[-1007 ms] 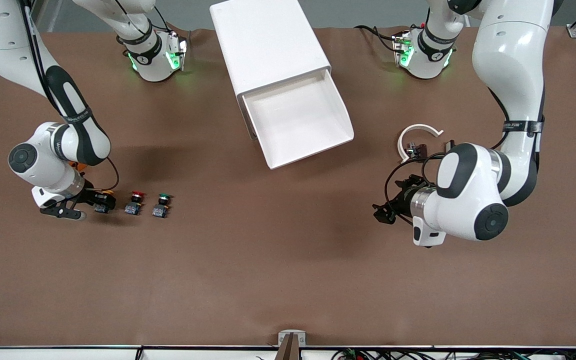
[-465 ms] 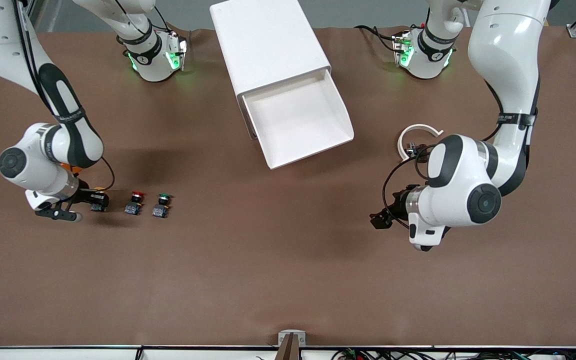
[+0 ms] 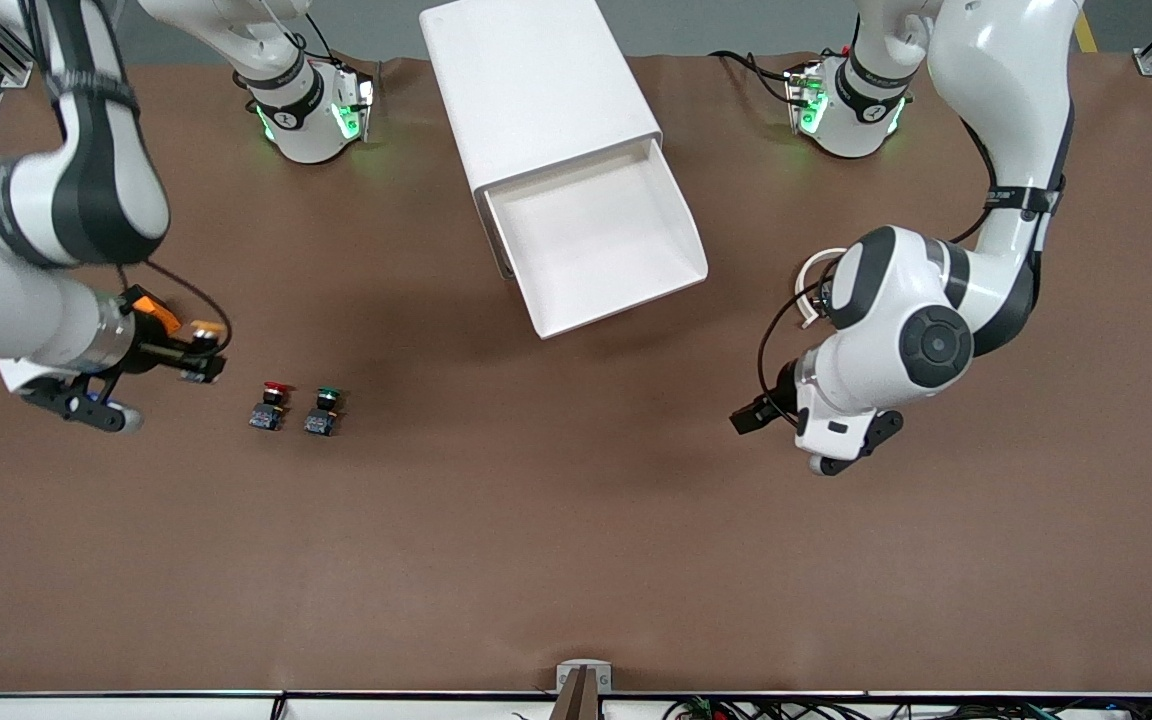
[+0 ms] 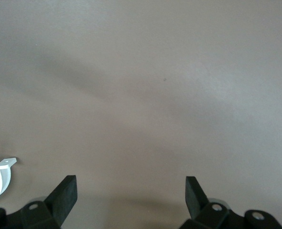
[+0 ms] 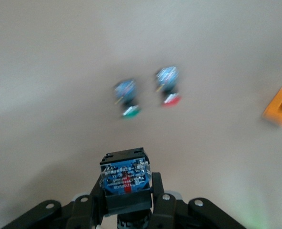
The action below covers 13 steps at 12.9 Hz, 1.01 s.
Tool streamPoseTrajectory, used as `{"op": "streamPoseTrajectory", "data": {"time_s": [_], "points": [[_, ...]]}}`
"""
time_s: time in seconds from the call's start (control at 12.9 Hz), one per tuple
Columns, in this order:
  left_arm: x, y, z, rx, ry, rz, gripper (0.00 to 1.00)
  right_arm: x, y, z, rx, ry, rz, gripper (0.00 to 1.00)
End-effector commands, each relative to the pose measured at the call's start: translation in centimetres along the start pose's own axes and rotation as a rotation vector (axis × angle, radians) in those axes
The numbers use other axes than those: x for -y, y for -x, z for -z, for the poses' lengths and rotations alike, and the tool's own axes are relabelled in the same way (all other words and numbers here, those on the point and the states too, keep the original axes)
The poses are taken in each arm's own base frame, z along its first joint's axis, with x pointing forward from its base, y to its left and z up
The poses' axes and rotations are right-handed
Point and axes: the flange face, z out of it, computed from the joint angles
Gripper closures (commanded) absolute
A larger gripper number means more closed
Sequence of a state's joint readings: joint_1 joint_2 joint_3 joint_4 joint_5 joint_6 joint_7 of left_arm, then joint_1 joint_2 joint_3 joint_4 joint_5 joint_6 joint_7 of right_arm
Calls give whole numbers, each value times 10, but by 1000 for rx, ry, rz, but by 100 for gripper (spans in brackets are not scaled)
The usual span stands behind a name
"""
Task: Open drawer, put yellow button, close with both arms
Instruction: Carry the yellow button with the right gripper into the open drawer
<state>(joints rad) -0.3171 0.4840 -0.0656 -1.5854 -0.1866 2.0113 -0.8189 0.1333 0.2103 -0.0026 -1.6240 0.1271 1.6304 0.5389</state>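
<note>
The cabinet (image 3: 536, 90) stands at the middle of the table near the arm bases. Its top drawer (image 3: 626, 298) is pulled open, and its white tray shows nothing inside. My right gripper (image 3: 198, 362) is shut on the yellow button (image 3: 200, 352) and holds it above the table, beside the red and green buttons toward the right arm's end. In the right wrist view the button's blue-black base (image 5: 125, 175) sits between the fingers and its cap is hidden. My left gripper (image 3: 748, 418) is open and empty over bare table (image 4: 131, 195).
A red-capped button (image 3: 269, 405) and a green-capped button (image 3: 322, 408) stand side by side on the table; both also show in the right wrist view (image 5: 168, 88) (image 5: 127, 100). A white open ring (image 3: 812, 272) lies partly hidden under the left arm.
My right gripper has lifted the yellow button off the table, away from its spot beside the red button. The left arm has turned, and its gripper has shifted a little toward the table's middle.
</note>
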Motion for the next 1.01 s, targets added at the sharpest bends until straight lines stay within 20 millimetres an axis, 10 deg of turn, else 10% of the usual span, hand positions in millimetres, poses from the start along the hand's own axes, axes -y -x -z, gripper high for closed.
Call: {"op": "streamPoseTrajectory", "data": {"time_s": [0.0,0.54,0.93], "points": [[-4,19,13,-43,-1,-37,0,64,47,24,39,-38,-125,100],[-8,11,27,-130,-36,-84,0,236,224,7,-38,-131,-377,100],[-5,9,25,-127,-42,-84,0,304,300,-58,-131,-142,-452,100]]}}
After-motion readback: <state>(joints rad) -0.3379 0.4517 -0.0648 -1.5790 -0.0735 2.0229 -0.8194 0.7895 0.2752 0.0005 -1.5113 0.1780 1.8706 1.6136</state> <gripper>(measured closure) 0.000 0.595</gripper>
